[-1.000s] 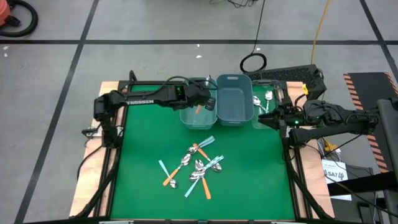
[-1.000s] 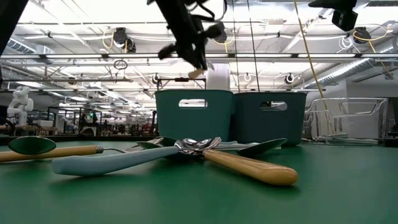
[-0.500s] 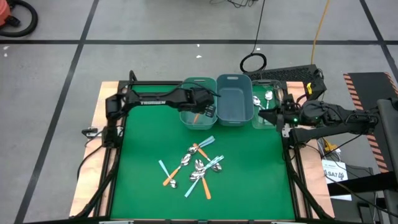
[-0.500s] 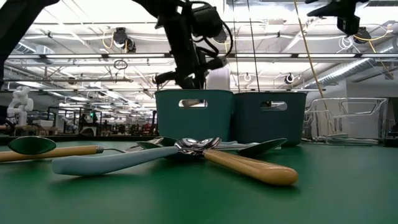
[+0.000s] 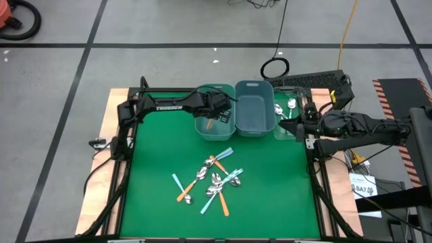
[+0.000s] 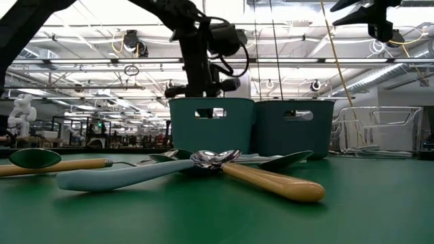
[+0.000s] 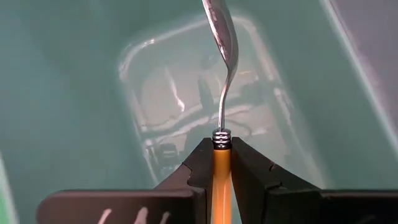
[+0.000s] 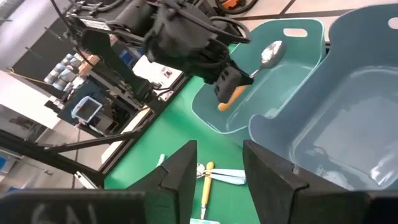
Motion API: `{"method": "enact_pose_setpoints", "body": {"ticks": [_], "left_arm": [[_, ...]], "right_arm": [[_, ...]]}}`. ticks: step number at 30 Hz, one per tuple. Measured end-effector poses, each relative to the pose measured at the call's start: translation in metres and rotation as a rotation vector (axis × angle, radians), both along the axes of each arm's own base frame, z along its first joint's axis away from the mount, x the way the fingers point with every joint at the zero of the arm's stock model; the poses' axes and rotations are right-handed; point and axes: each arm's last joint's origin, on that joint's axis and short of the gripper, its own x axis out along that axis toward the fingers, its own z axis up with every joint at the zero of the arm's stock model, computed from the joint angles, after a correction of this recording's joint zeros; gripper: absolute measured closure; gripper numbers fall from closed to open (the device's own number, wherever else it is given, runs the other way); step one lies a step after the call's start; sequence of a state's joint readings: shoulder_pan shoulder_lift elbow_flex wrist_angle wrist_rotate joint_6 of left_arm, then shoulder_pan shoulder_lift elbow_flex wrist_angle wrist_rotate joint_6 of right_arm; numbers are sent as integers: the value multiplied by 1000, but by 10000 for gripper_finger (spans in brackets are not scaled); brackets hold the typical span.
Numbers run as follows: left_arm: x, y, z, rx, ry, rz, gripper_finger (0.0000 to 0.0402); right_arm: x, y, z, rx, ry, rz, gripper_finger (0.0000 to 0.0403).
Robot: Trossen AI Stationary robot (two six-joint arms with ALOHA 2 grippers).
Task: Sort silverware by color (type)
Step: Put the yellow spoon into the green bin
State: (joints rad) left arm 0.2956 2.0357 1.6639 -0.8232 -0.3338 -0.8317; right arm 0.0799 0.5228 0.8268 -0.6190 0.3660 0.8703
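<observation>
My left gripper (image 5: 217, 116) (image 7: 221, 146) is inside the left teal-green bin (image 5: 214, 129) and is shut on an orange-handled spoon (image 8: 249, 71). The spoon's metal bowl (image 7: 221, 28) points out over the bin's floor. Several more spoons with orange, light blue and teal handles (image 5: 214, 181) lie crossed in a heap on the green mat; the low view shows them close up (image 6: 224, 163). My right gripper (image 8: 221, 168) is open, raised near the table's right edge (image 5: 305, 125), and holds nothing. My left gripper pinches the spoon's orange handle (image 7: 221, 163) just behind the metal collar, one finger (image 7: 198, 163) on each side, the fingers lying along the handle. The spoon is lowered into the left bin. It is tilted, with its free handle end (image 8: 226, 103) sticking out behind the fingers.
A blue bin (image 5: 254, 108) stands right of the teal-green one. Right of that, a pale tray (image 5: 286, 116) holds a few spoons. Both bins rise as walls in the low view (image 6: 251, 129). Bare green mat (image 5: 155, 155) lies left and right of the heap.
My left gripper has come down with the orange spoon from above the bins into the left bin, shifting a little toward the table's near edge. It has stayed shut on the handle. The heap of spoons has not moved.
</observation>
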Motion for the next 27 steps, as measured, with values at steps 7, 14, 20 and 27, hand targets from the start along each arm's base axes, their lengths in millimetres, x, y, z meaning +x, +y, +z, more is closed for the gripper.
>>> {"method": "enact_pose_setpoints", "body": {"ticks": [7,14,20,27], "left_arm": [[2,8,-13,-81,0,-3,357],[2,8,-12,-117,-19,6,356],[1,8,-12,-126,-30,39,347],[0,7,-13,-136,-35,82,269]], "right_arm": [[0,0,-1,-126,50,52,277],[-3,0,-2,-228,94,98,277],[-6,0,-1,-338,117,143,277],[-11,2,1,-359,89,237,277]]}}
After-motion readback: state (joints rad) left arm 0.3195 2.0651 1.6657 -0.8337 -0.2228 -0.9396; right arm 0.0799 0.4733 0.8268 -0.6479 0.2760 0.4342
